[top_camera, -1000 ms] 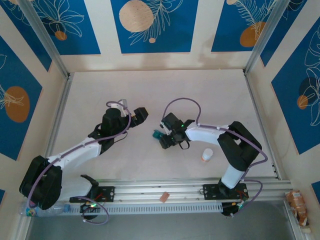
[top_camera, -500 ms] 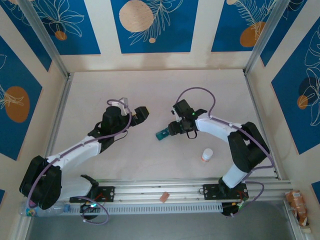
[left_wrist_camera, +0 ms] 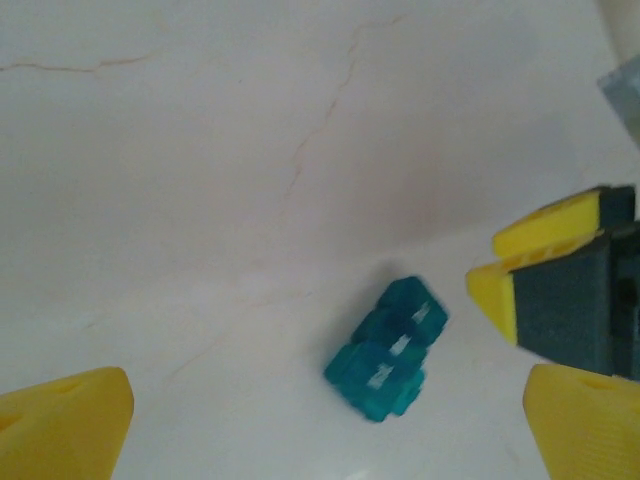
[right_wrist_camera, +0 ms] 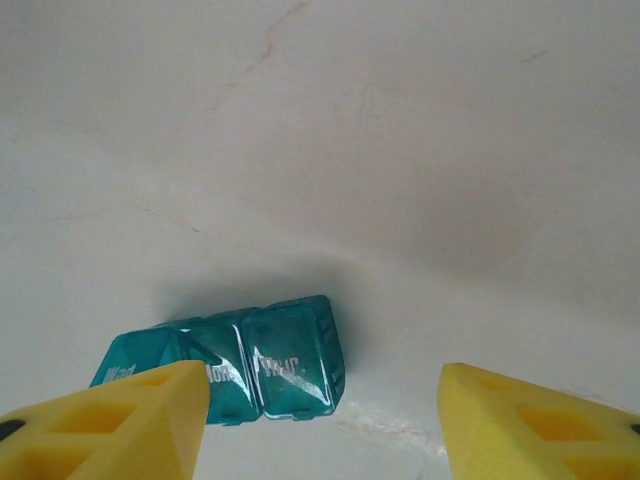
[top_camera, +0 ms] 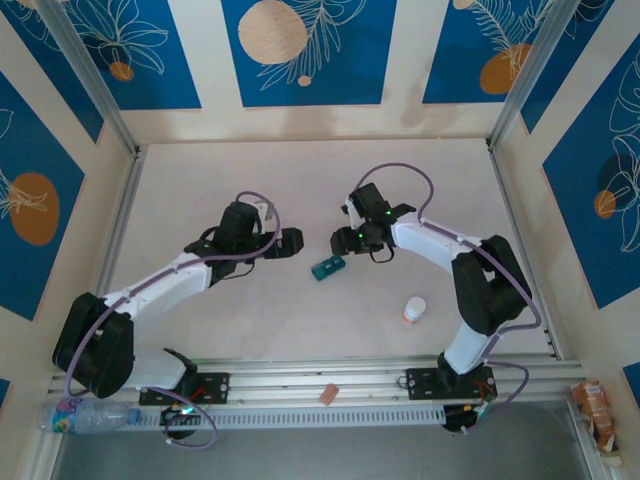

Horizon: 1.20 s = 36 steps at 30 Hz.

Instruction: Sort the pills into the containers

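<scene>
Moving down since 1 second ago: the left gripper (top_camera: 287, 243) is now sitting nearer the table top, its yellow fingers (left_wrist_camera: 62, 418) spread wide and carrying nothing. Just to its right, the small dark teal-green plastic pill box (top_camera: 327, 267), a strip of 3 square compartments, is lying flat on the pale table (top_camera: 200, 180), touching neither gripper; over that second it is shifting only slightly. The right gripper (top_camera: 345, 240), close against the box 1 second ago, is now sitting back beyond it, jaws parted and released. Its wrist view is showing the box low between the fingers, lids up, printing facing up. Further right, the small white bottle with an orange band (top_camera: 414, 309) is standing untouched.

Judgement: the box is being set down for the left arm to reach. All 3 lids are looking closed, so sorting is not yet starting; opening them is likely coming next.
</scene>
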### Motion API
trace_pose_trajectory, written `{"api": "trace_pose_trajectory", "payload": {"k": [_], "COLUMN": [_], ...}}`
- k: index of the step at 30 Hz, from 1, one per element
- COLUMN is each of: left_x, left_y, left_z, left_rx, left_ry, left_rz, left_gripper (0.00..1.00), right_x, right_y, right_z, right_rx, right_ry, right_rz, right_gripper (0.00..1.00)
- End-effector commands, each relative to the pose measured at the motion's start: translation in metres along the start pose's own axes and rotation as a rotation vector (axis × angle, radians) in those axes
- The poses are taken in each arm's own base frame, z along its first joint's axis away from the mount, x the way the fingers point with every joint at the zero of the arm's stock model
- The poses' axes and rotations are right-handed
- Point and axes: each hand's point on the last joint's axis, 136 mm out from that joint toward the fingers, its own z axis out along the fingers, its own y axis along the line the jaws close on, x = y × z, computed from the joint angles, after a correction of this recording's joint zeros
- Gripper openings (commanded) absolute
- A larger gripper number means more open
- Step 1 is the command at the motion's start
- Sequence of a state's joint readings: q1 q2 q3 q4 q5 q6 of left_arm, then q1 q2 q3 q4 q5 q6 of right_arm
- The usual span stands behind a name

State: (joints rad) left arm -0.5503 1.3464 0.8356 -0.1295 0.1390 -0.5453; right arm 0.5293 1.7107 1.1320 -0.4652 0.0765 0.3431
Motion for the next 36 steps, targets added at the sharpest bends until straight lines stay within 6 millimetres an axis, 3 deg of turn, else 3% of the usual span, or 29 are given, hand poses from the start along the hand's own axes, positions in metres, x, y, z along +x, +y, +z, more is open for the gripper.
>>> {"api": "trace_pose_trajectory", "payload": {"k": [1,13,27,36], "left_x": [0.013,0.044,0.065,0.056], "left_y": [0.007,-0.013,-0.034,-0.019], "left_z": [-0.001,0.017,0.047,0.063], "left_rx": [-0.081,-0.149,-0.108,-0.209], "left_ry": [0.080,0.200,0.232,0.208], "left_rz": [0.145,0.448,0.580,0.581], "left_gripper": [1.00,1.00,1.00,1.00], "right_x": [0.008,0.033,0.043,0.047], "right_y": [0.008,-0.003,-0.004,-0.003], "right_z": [0.007,0.038,0.043,0.045], "right_rx": [-0.009,0.085,0.079,0.071], "right_ry": [0.048,0.125,0.142,0.148], "right_rz": [-0.015,-0.053,-0.040,-0.034], "right_gripper": [0.62,0.62,0.61,0.61]}}
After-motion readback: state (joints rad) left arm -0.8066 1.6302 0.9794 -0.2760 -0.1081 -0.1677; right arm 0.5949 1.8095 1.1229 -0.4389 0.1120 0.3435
